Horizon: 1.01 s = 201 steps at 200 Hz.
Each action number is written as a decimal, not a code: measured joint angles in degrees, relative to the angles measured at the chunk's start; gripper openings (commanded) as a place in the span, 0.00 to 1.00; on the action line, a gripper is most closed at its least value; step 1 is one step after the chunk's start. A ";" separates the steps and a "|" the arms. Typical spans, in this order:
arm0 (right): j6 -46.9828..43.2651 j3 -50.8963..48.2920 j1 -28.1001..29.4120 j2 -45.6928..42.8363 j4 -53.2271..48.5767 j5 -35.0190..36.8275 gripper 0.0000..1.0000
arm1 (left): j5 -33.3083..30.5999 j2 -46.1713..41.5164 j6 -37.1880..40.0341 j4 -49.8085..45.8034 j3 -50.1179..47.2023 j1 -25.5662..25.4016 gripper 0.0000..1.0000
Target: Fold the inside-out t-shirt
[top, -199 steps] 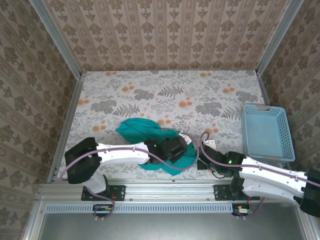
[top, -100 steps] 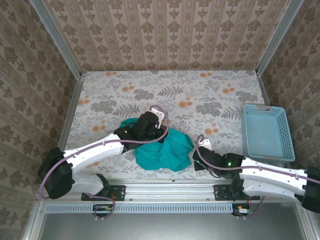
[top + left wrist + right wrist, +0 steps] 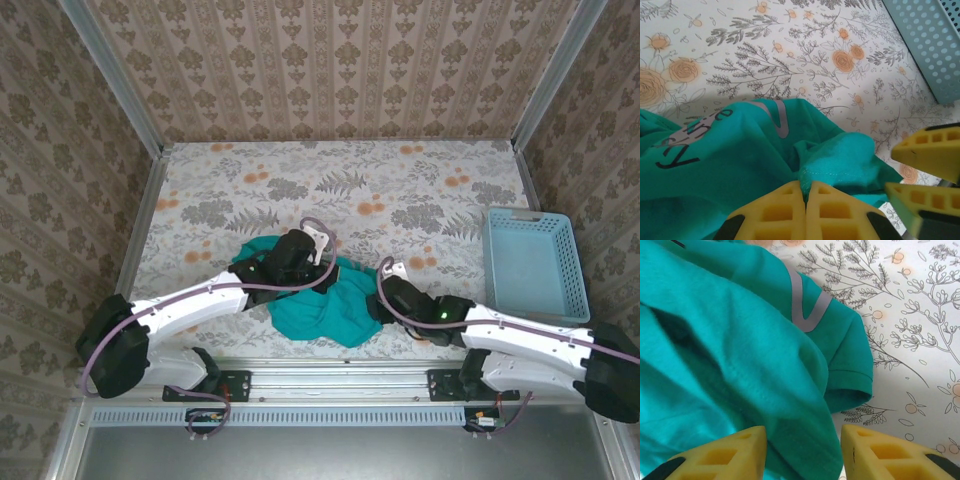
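- The inside-out t-shirt (image 3: 325, 305) is teal-green and lies crumpled in a heap on the floral-patterned table (image 3: 400, 190). It sits near the table's near edge, roughly midway between the two arm bases.
- The left gripper (image 3: 806, 184) has its yellow fingers pressed together. A pucker of the teal fabric gathers right at their tips, so it is clamped on the shirt.
- From above, the left arm reaches in from the left and its wrist sits over the far-left part of the heap.
- The right gripper (image 3: 802, 452) has its two yellow fingers (image 3: 722, 455) spread apart. Teal fabric lies in the gap between and below them, and nothing is pinched.
- From above, the right gripper is at the shirt's right edge, touching or just beside the cloth.
- In the left wrist view, the right gripper's fingers appear close by on the right, next to the same bunch of fabric.
- A curved grey stripe (image 3: 805, 305) crosses the fabric, and dark lettering (image 3: 685, 135) shows on a fold nearby.
- A stitched sleeve hem (image 3: 852, 385) lies on the table at the right side of the heap.
- A light-blue slotted basket (image 3: 530, 265) stands at the right edge of the table, well apart from the shirt.
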 measured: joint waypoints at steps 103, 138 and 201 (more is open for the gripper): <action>-1.31 0.07 -1.90 6.03 1.64 -0.37 0.00 | 11.72 -4.94 -7.89 11.61 -7.45 6.78 0.00; -1.09 -1.01 -1.90 4.94 1.73 -0.39 0.00 | 14.53 -5.62 -10.03 16.59 -9.44 7.19 0.00; -1.16 -1.18 -2.36 4.48 2.38 -0.33 0.00 | 18.69 -5.97 -17.77 30.60 -16.26 10.27 0.00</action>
